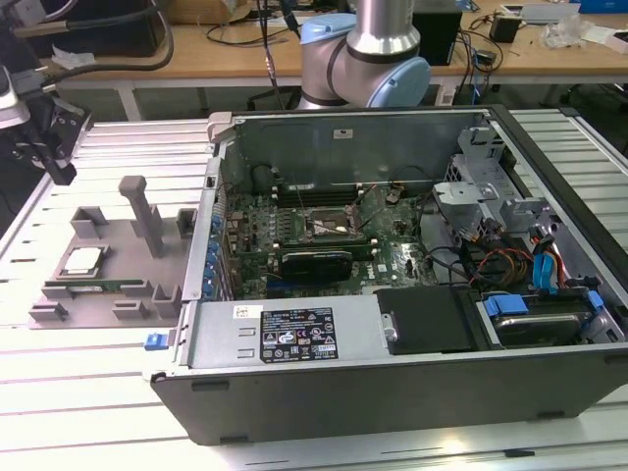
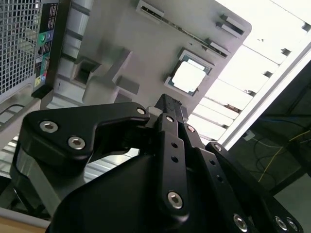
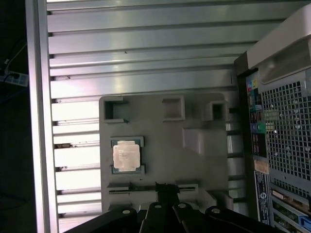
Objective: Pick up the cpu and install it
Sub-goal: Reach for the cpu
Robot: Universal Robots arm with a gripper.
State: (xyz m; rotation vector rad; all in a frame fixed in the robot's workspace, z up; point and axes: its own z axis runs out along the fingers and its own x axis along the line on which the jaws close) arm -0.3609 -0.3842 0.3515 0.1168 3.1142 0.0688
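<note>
first wrist view: cpu [image 3: 126, 156] in grey holder [image 3: 167, 158] recess

Glossy silver metal tops the small square cpu [image 3: 126, 156], the flat grey holder tray [image 3: 160, 128] looks matt plastic, the ribbed silver table [image 3: 146, 43] is smooth bright metal, and the black gripper [image 2: 166, 103] is matt with shiny screw heads [image 2: 49, 126].

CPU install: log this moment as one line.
cpu: lying in grey tray, not picked up | gripper: hovering near tray, apart from cpu | fingers: shut, holding nothing
</note>
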